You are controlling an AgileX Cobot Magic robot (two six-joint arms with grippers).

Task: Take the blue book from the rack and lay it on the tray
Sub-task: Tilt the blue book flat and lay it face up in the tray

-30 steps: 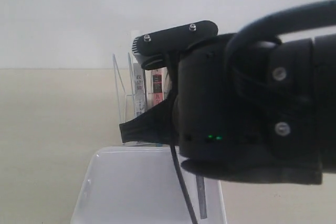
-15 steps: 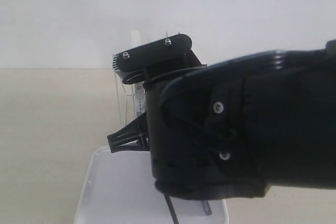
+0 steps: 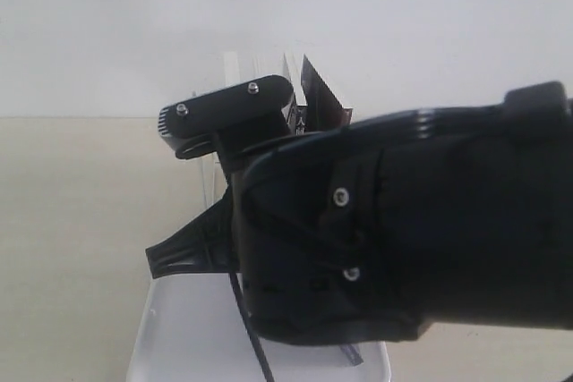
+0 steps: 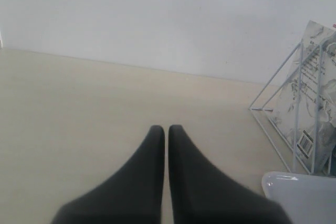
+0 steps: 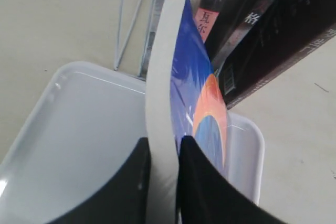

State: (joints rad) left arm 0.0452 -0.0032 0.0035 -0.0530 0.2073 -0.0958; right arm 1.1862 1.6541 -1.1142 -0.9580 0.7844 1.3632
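Now the right gripper (image 5: 164,148) pinches the blue book (image 5: 202,87) by its page edge, jaws narrowly parted around it, on edge over the tray (image 5: 68,114) beside the rack (image 5: 122,24). Best to tilt the cover flat and lower gently before releasing. In the exterior view the arm (image 3: 430,221) hides the grip and most of the tray; the left gripper (image 4: 167,132) rests closed, empty.

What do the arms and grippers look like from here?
Right arm: bulky matte black housing, silver screws, thin black cable hanging beneath. Left gripper and right gripper: smooth black fingers tapering to rounded tips. No markings visible.
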